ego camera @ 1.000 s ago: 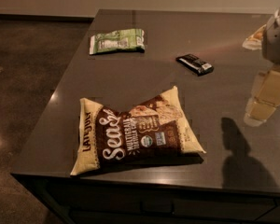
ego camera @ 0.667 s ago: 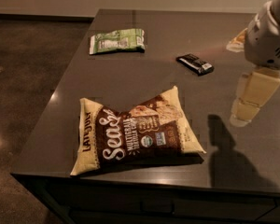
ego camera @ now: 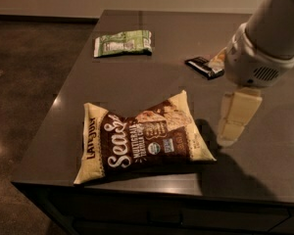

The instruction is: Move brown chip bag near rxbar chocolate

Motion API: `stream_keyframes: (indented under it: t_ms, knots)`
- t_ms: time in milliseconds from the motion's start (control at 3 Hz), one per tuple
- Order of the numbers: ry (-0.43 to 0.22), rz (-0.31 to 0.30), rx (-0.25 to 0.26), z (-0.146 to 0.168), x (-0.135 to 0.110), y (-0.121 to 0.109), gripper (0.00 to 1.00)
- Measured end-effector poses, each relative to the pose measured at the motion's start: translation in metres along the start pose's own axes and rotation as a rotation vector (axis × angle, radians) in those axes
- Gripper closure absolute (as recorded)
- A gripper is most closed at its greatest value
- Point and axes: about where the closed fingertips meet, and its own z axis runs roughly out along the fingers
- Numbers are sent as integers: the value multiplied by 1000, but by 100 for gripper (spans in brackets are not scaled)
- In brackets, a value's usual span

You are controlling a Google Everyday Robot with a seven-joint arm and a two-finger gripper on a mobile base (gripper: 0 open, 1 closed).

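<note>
Gripper (ego camera: 231, 130) hangs over the right part of the table (ego camera: 137, 82), pointing down, with its tip well above the surface. It does not touch the surface, and the gripper is parted.

Chip bag (ego camera: 142, 138) lies flat on the near part of the table, close to the front edge, label up. Its right-hand corner sits just beside the gripper, on the picture-left of it, and the two appear apart. The gripper's shadow falls on the table by that corner.

Rxbar (ego camera: 204, 66) lies farther back on the table, beyond the gripper and next to the arm's white housing. It is well apart from the chip bag.

A yellowish finger of the gripper shows over the rxbar, mostly hidden by the arm. A green bag (ego camera: 122, 43) lies flat towards the far left of the table, well apart from everything else.
</note>
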Motion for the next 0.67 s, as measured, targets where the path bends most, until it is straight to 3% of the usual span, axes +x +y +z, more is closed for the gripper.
stream_keyframes:
  t_ms: [667]
  knots:
    - [-57, -112, -74, 46, -50, 39, 0]
